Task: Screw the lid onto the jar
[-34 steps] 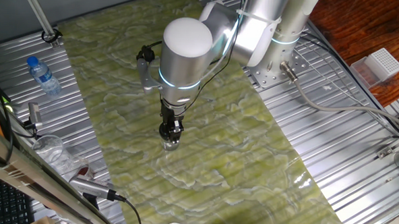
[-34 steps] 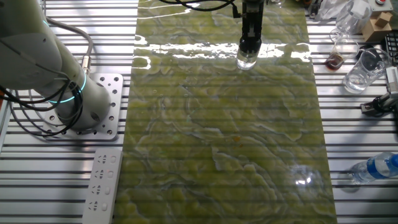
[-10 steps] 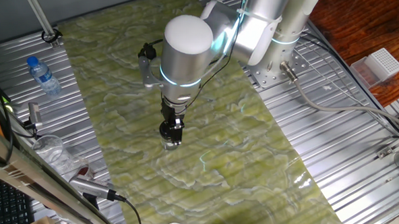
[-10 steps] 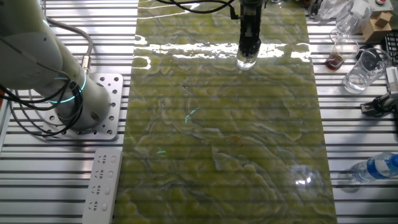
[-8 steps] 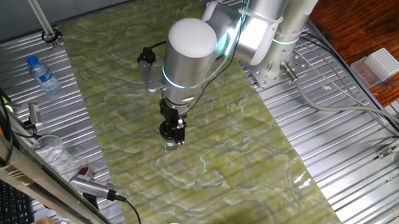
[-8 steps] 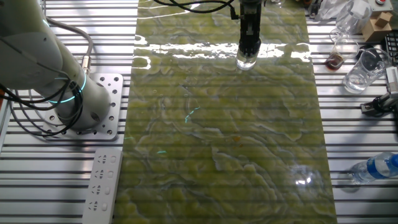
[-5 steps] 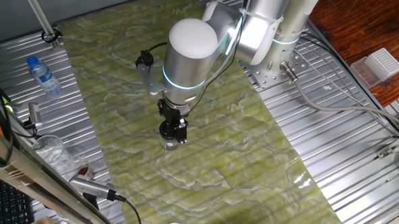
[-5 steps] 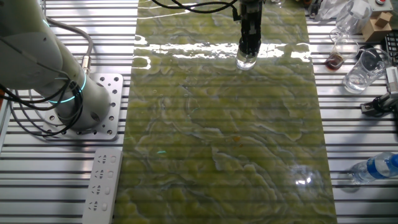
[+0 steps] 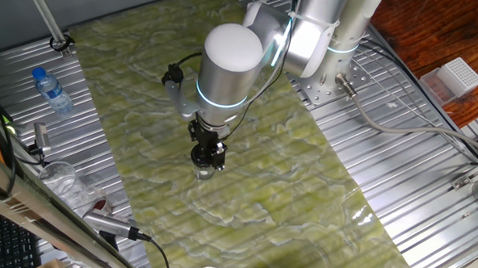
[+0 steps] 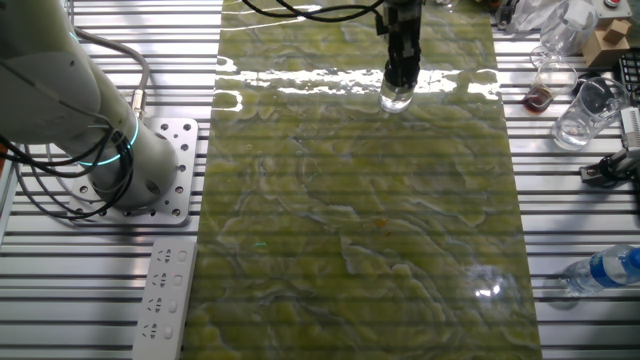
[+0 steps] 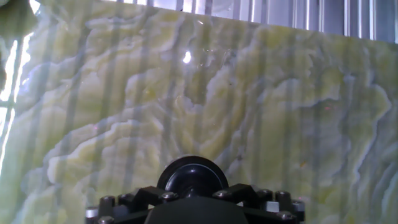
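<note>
The small clear jar [image 9: 204, 174] stands upright on the green marbled mat, close to its far edge in the other fixed view [image 10: 396, 99]. On top of it sits the black lid [image 11: 191, 177], which fills the bottom centre of the hand view. My gripper [image 9: 207, 158] points straight down over the jar and is shut on the lid, seen as well in the other fixed view [image 10: 402, 78]. The jar's body is hidden beneath the lid in the hand view.
A water bottle with a blue cap [image 9: 52, 91] stands on the metal table left of the mat. Clear glassware [image 10: 583, 110] and a small box [image 10: 607, 40] crowd one corner. The arm's base [image 10: 150, 165] is bolted beside the mat. A white rack [image 9: 456, 77] sits far right.
The wrist has turned a little about its vertical axis while staying over the jar; the side mount on the hand has swung slightly. Jar and lid stay in place.
</note>
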Available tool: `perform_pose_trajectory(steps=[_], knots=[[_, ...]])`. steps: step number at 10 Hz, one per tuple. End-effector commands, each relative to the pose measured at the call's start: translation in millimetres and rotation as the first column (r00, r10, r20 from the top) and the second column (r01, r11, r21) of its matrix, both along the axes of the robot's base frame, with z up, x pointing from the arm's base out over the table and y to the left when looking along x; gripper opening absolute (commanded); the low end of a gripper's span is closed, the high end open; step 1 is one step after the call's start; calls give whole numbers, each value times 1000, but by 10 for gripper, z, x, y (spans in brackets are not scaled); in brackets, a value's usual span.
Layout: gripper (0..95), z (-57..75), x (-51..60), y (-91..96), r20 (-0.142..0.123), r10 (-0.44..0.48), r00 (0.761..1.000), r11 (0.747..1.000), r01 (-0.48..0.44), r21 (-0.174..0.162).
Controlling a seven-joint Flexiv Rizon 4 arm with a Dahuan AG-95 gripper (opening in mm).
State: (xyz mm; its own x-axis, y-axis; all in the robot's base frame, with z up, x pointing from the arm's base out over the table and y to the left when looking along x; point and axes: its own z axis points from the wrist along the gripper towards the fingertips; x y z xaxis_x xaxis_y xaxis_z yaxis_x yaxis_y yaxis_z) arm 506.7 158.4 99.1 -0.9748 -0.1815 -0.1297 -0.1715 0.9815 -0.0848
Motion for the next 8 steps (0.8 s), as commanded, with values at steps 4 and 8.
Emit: perform_pose_trajectory(steps=[4, 8], knots=[[760, 2, -16, 4, -8, 141, 990, 990, -141, -28], [760, -1, -23, 4, -18, 259, 966, 964, -260, -64]])
